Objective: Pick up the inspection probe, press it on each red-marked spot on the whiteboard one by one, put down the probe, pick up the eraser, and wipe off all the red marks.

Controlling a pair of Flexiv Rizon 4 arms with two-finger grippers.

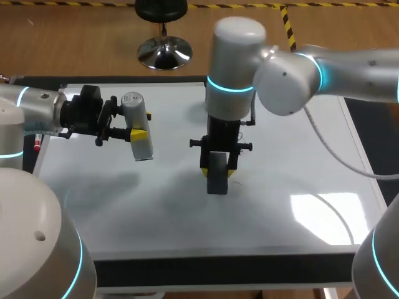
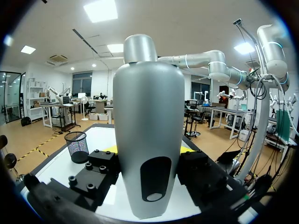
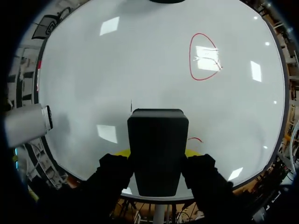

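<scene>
In the head view, the left gripper (image 1: pixel 136 132) is clamping the inspection probe (image 1: pixel 134 111) across its body, one finger on each flank. It is holding the probe off the whiteboard (image 1: pixel 299 156), with the lower end sticking out past the fingertips and tilting toward the board. It is hanging well apart from the other arm, probably to leave the middle of the board free. The right gripper (image 1: pixel 218 167) is pointing straight down, closed on the eraser (image 1: pixel 217 179). The eraser's lower face appears to be resting on the board just under the fingertips, and the upright grip is likely letting the flat pad meet the surface squarely.

In the left wrist view, the probe is filling the gap between the fingers, with the black finger blocks pressing in from both sides. The board is lying beneath the gripper.

In the right wrist view, the eraser is sitting squeezed between the fingers, with yellow tips peeking out on either side. A short red stroke (image 3: pixel 196 139) is showing just beside the eraser. A red loop (image 3: pixel 203 57) is lying well ahead of the gripper, not yet wiped. The probe is hanging off to one side. Wiping seems to be the step in hand, though the probe has not been put down.
</scene>
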